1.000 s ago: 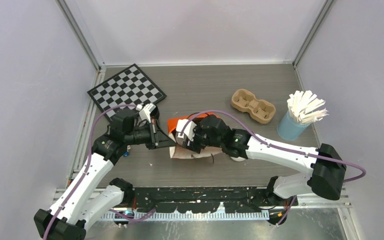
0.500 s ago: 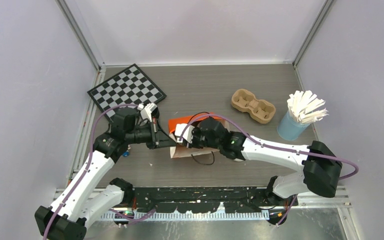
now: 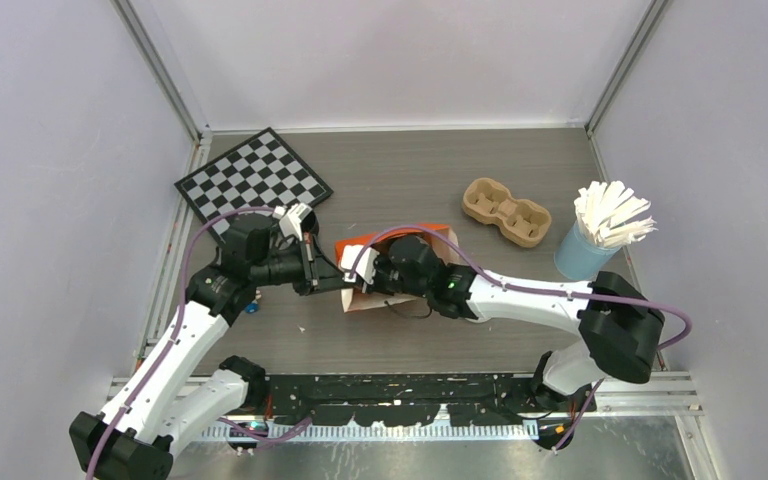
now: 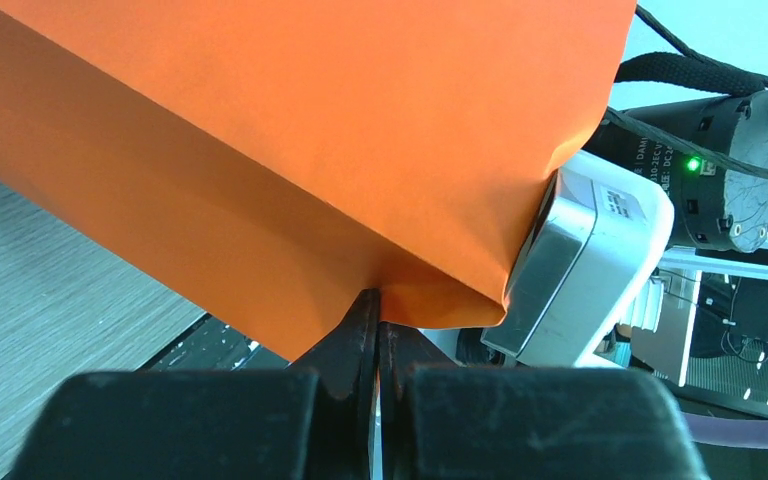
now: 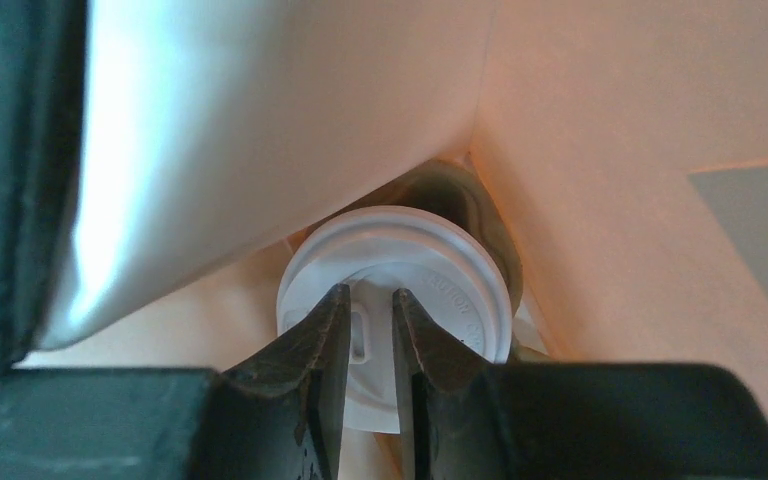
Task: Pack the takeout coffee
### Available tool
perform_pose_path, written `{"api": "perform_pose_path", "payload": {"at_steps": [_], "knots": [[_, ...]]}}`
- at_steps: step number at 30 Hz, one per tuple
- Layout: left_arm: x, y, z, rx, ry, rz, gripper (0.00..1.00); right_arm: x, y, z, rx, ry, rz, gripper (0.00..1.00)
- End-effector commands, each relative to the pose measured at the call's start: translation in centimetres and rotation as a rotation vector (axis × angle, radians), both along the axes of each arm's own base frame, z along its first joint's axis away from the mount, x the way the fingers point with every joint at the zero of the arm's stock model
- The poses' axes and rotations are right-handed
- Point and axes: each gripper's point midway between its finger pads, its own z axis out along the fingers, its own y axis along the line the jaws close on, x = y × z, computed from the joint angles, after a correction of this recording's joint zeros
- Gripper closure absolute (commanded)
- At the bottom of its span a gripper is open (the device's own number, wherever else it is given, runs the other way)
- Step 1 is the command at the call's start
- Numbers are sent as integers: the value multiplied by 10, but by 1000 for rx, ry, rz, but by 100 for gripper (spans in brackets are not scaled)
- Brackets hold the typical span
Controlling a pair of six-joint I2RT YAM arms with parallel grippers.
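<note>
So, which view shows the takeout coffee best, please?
The right wrist view: the takeout coffee shows its lid inside the bag, beyond the jaws. Top external hides it under the right arm; left wrist shows only the bag's outside.

— What sort of place is this?
— A robotics lab cell. A left arm [image 3: 172,350] and a right arm [image 3: 530,297] are bolted to a black rail [image 3: 400,400] at the table [image 3: 410,170] edge
— Anything else?
— Bare pale walls [image 3: 390,60], aluminium framing [image 3: 158,65], a checkerboard calibration board [image 3: 253,183]

Overhead; both wrist views close on bag [image 4: 310,150]
</note>
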Motion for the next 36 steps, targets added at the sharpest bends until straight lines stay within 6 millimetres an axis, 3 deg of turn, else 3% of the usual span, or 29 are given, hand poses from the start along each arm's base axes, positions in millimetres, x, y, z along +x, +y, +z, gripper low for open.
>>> {"api": "perform_pose_path", "payload": {"at_steps": [1,11,22,36], "knots": [[-2,-4,9,-36,-21,-17,100,12,18,26,112,-27,-51,73],[-1,-4,7,-37,-8,-12,100,24,18,16,107,-23,-140,74],[0,-5,6,-45,2,-1,100,23,30,28,159,-16,-128,74],[1,-5,4,-51,14,11,100,29,35,23,165,-10,-183,73]]}}
